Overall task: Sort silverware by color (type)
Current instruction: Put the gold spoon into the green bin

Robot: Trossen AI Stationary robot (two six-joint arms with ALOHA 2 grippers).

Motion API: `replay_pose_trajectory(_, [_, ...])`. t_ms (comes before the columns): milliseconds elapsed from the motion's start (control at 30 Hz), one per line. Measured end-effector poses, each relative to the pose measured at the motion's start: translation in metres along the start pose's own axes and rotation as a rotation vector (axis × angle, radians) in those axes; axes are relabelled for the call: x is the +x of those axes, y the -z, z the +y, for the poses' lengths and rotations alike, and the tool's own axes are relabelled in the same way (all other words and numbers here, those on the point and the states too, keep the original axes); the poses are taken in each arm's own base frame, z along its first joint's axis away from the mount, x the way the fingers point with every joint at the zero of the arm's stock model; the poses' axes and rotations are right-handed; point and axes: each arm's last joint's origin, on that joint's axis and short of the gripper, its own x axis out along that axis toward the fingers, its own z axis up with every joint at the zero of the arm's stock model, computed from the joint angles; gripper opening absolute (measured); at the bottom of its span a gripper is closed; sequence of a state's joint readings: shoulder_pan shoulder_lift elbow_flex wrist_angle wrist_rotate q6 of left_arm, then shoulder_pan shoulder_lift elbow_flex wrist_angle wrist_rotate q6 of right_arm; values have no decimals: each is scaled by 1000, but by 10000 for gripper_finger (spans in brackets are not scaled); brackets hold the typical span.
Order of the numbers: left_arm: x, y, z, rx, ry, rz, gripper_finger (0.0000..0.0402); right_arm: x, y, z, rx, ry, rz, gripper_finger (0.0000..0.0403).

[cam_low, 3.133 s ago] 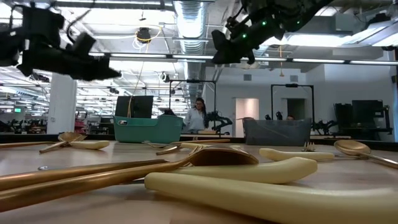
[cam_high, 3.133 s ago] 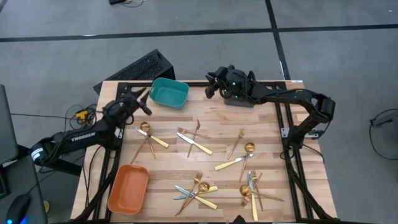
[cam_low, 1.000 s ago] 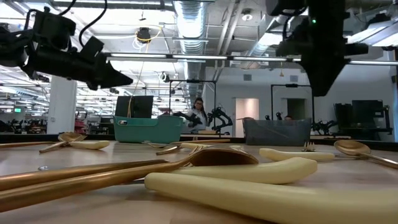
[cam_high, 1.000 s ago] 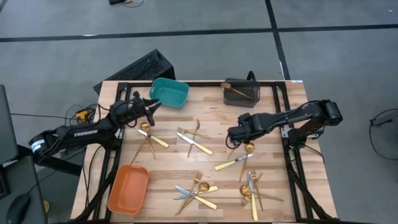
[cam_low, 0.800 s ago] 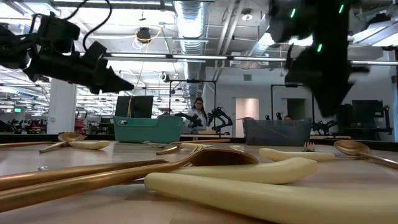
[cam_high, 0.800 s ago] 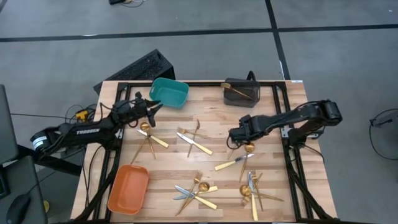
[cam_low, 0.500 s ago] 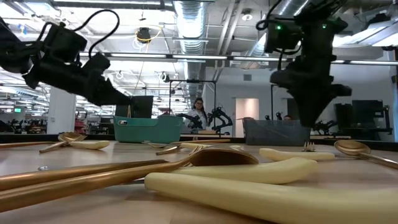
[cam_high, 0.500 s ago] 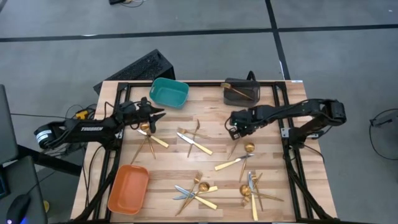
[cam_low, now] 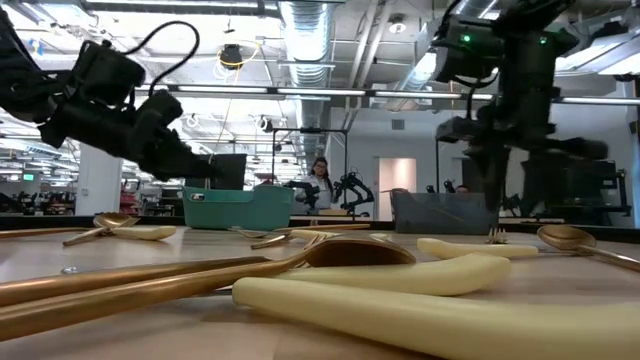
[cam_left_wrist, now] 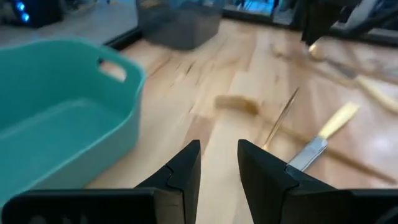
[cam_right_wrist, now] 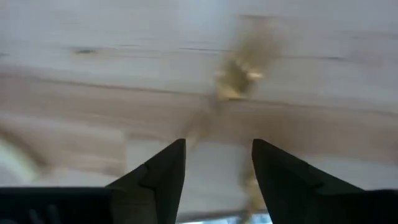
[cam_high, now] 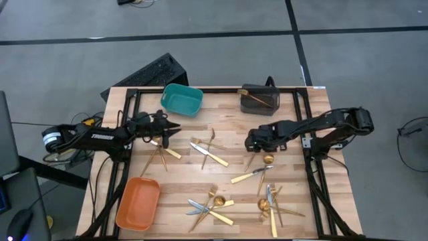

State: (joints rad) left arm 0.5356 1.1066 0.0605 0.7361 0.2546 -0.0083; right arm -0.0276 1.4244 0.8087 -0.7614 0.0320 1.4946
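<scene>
The silverware lies scattered on the wooden table (cam_high: 227,177): gold forks, gold spoons and knives with pale handles. My right gripper (cam_high: 251,142) points down, open, just above a gold fork (cam_right_wrist: 239,78) lying flat right of the table's middle (cam_high: 257,151); a gold spoon (cam_high: 267,159) lies beside it. My left gripper (cam_high: 171,127) is open with nothing between its fingers (cam_left_wrist: 219,146). It points toward the table's right, low over the far left part, just beyond a gold spoon (cam_high: 155,137) and near the teal bin (cam_high: 182,99).
A dark grey bin (cam_high: 259,100) at the far right holds one gold piece. An orange bin (cam_high: 138,203) stands at the near left. A knife (cam_left_wrist: 323,134) and a thin fork (cam_left_wrist: 283,115) lie ahead of my left gripper. More cutlery is heaped along the near edge (cam_high: 214,204).
My right gripper has sunk toward the gold fork, tipped to point downward, and opened its fingers. My left gripper has moved down and toward the table's right and near side, tipping closer to the table by the teal bin.
</scene>
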Motion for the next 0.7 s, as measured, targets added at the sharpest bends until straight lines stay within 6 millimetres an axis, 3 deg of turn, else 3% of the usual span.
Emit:
replay_pose_trajectory(133, [2,0,-15,94,82,-4,93,8,15,6,-40,-9,108,199])
replay_pose_trajectory(300, [4,-4,-35,171,84,-50,93,4,39,18,-109,-37,51,160])
replay_pose_trajectory(500, [4,-1,-51,176,96,-32,93,5,56,4,-40,62,-19,128])
replay_pose_trajectory(700, [5,3,-48,288,-38,1,93,4,70,-2,33,96,-2,123])
